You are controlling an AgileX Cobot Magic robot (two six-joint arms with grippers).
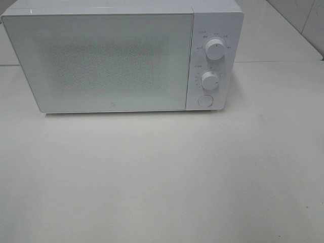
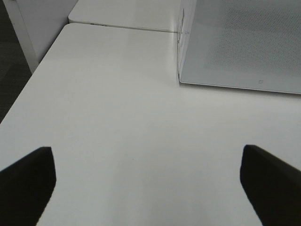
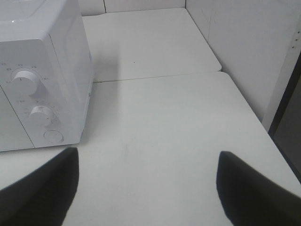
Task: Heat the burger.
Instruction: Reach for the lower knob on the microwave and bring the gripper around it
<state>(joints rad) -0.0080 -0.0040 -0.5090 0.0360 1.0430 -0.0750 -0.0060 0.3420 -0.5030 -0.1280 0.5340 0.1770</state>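
Microwave: a white microwave oven (image 1: 111,61) stands on the white bench (image 1: 162,177), toward its far edge and left of the middle, front facing the near edge.
Seam: a joint between two bench tops (image 3: 155,77) runs across behind the oven's front; the oven's rear reaches about as far as that line.
Door: the door (image 1: 101,63) is closed flush, and its dotted panel reveals nothing of the inside.
Controls: on the right-hand panel sit an upper dial (image 1: 215,50), a lower dial (image 1: 210,80) and, below them, a round button (image 1: 205,100).
Burger: it shows in none of the three views; where it lies I cannot tell.
Left gripper: the left gripper (image 2: 146,151) hangs over bare bench near the left edge, the oven's left front corner ahead of it; its dark fingers (image 2: 28,183) are spread wide with nothing between them.
Right gripper: the right gripper (image 3: 146,154) hangs over the right part of the bench, the oven's control panel ahead and to its side; claw wide and empty.
Surroundings: a white wall (image 3: 244,42) borders the bench's right edge.
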